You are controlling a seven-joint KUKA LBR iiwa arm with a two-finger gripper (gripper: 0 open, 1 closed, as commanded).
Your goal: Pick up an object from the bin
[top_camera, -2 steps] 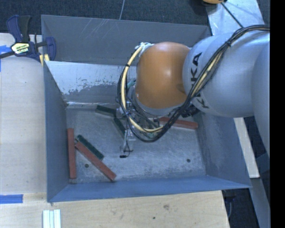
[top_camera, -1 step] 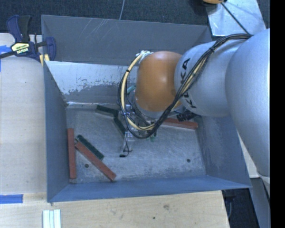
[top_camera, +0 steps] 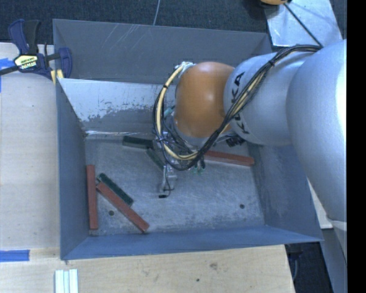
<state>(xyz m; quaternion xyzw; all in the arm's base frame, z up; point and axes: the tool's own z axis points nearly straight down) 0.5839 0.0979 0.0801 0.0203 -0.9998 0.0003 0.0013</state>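
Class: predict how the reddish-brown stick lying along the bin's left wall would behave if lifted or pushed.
The reddish-brown stick looks straight and flat-sided, so it is probably stiff and likelier to slide than roll. Its slimness suggests it is light.

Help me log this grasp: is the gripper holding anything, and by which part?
Nothing seen in it. The gripper sits over bare floor of the bin, away from the diagonal reddish-brown stick.

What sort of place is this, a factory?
Probably a robotics test bench, not a factory line: a cabled robot arm reaches into a grey metal bin holding a few loose reddish-brown sticks.
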